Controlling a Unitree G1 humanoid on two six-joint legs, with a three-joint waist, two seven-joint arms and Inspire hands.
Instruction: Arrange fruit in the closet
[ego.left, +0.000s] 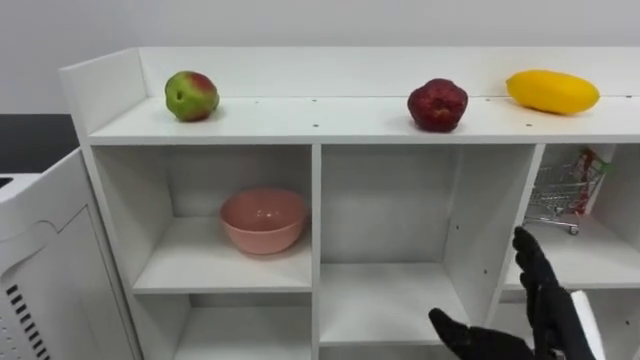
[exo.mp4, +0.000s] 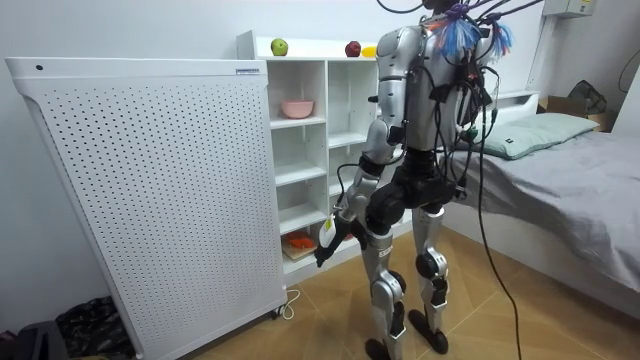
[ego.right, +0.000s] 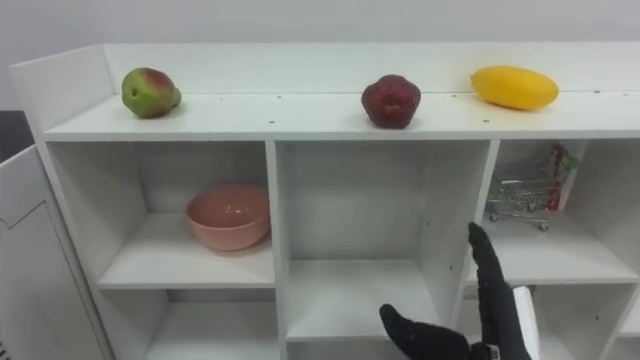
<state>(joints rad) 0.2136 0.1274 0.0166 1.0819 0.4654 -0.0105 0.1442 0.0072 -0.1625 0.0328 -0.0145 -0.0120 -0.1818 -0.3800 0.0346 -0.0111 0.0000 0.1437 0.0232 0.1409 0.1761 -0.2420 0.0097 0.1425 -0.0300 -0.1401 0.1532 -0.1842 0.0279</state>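
Note:
Three fruits rest on the top board of the white closet (ego.left: 300, 120): a green and red apple (ego.left: 191, 95) at the left, a dark red fruit (ego.left: 437, 104) right of the middle, and a yellow mango (ego.left: 552, 91) at the far right. My right hand (ego.left: 540, 292) comes in at the lower right, in front of the divider between the middle and right columns. It is open, fingers straight and pointing up, thumb spread to the left, and it holds nothing. It is well below the fruits and touches none of them. In the room view I stand facing the closet (exo.mp4: 300, 150).
A pink bowl (ego.left: 263, 220) sits in the upper left compartment. A small toy shopping cart (ego.left: 560, 196) stands in the upper right compartment. A white perforated panel (exo.mp4: 150, 190) stands against the closet's left side. A bed (exo.mp4: 560, 170) lies to my right.

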